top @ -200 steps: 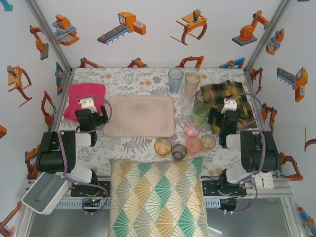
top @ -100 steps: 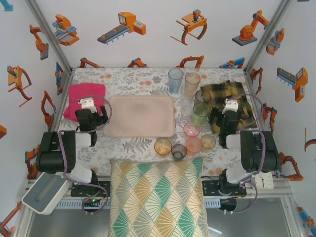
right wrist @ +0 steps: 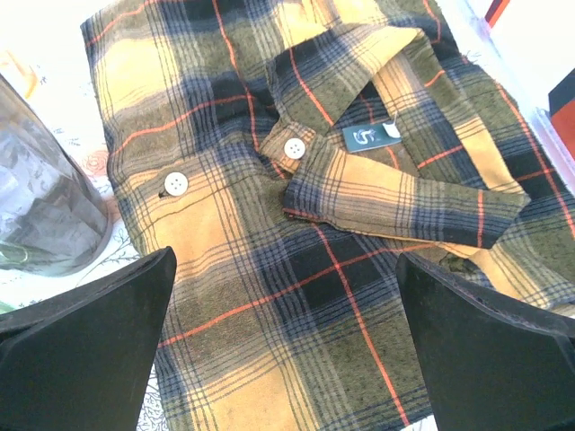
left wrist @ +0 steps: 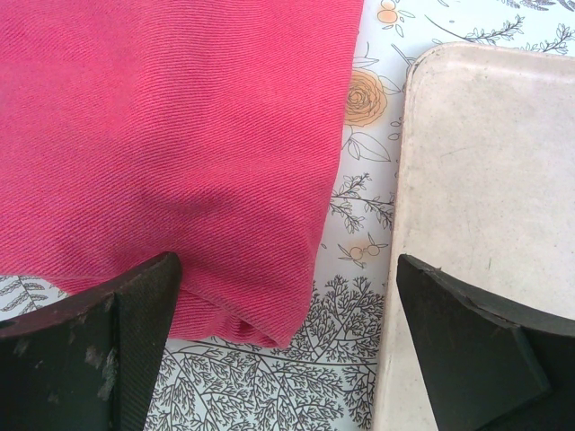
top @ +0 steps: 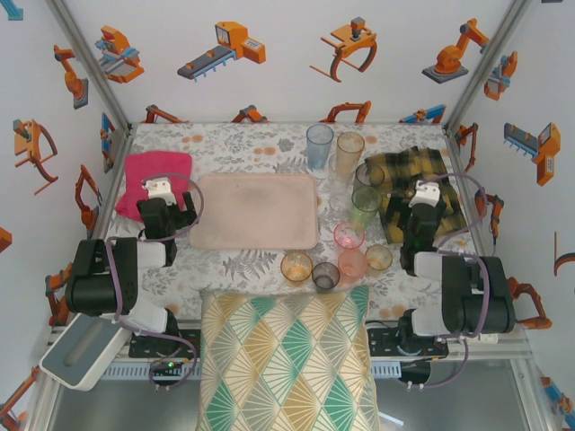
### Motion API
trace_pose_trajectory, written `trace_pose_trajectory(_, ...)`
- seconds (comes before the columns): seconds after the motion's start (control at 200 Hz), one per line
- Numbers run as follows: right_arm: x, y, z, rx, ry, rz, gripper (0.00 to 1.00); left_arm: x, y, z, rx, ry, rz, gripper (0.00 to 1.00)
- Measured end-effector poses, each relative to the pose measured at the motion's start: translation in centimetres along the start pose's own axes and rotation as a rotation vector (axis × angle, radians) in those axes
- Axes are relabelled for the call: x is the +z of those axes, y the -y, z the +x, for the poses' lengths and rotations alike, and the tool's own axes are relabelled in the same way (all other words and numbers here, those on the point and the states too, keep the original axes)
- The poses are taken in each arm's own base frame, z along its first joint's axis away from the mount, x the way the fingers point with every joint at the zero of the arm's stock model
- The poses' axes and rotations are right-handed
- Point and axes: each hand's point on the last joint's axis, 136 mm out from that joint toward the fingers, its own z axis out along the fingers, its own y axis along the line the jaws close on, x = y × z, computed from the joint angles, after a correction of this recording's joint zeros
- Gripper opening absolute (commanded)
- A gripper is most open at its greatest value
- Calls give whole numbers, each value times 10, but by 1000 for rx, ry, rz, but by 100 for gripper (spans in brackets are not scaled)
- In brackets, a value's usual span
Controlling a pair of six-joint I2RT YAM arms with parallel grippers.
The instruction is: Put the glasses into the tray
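Standing right of one tray [top: 256, 211], about ten glasses [top: 364, 205].

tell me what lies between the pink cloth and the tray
A bare strip of floral tablecloth, seen in the left wrist view between the pink cloth and the tray.

A bright pink folded cloth [top: 154, 180] lies at the left of the floral table [top: 243, 144]. A yellow plaid shirt [top: 406, 169] lies at the right, and a fan-patterned cushion [top: 287, 359] at bottom centre.

The plaid shirt [right wrist: 269, 224] carries a dark collar tag [right wrist: 371, 136] (its pale mark unreadable).
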Motion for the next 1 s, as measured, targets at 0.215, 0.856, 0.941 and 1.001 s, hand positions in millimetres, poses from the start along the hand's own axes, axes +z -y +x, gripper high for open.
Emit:
trace_pose_trajectory(0.215,-17,9,-27,31,63,34,99,0,0,0,0,0,0,97)
trace_pose_trajectory(0.856,-68,34,-89,250,-119,162,99,1,-6,-23,12,-83,-50,97)
trace_pose_trajectory(0.941,-76,35,-90,276,-185,174,100,-2,-6,-34,13,-95,-50,97)
trace_pose_trajectory(1.001,-82,36,-92,299,-225,188,100,-5,-5,-46,10,-97,-47,97)
